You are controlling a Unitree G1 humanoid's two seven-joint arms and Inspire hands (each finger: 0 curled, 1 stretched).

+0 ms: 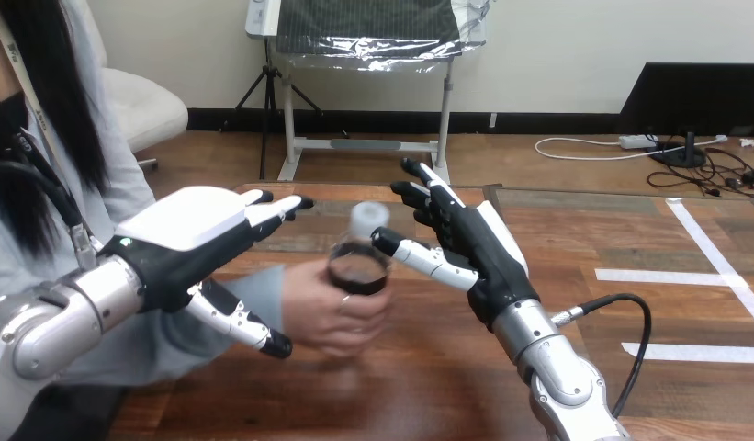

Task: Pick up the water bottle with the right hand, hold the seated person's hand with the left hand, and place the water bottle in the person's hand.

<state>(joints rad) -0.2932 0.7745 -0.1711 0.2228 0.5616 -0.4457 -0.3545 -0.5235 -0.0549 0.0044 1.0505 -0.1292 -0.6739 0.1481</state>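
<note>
— Two hands to log. Left hand [185, 243] first: state?

— Open. Fingers are straight and point right, and the thumb is spread wide below them. It grips nothing. The person's forearm [253, 292] shows between the fingers and the thumb. Contact cannot be confirmed.

— Location of the bottle [359, 268]?

— Centre of the view, above the table [428, 377], roughly upright, in the person's hand [320, 317]. That hand's fingers curl round the lower body. There is dark liquid inside and a white cap [368, 219] on top. The bottle is blurred, so finer detail is unreadable.

— Right hand [469, 243]?

— Open wide, just right of the bottle, palm turned toward it. Fingers are spread and reach up and back past the cap. The thumb points left with its tip at the bottle's neck. Whether it is touching or just short cannot be told. It grips nothing.

— Arms?

— The left arm [56, 322] enters at the lower left and the right arm [561, 377] at the lower right. Both forearms are angled inward toward the bottle.
</note>
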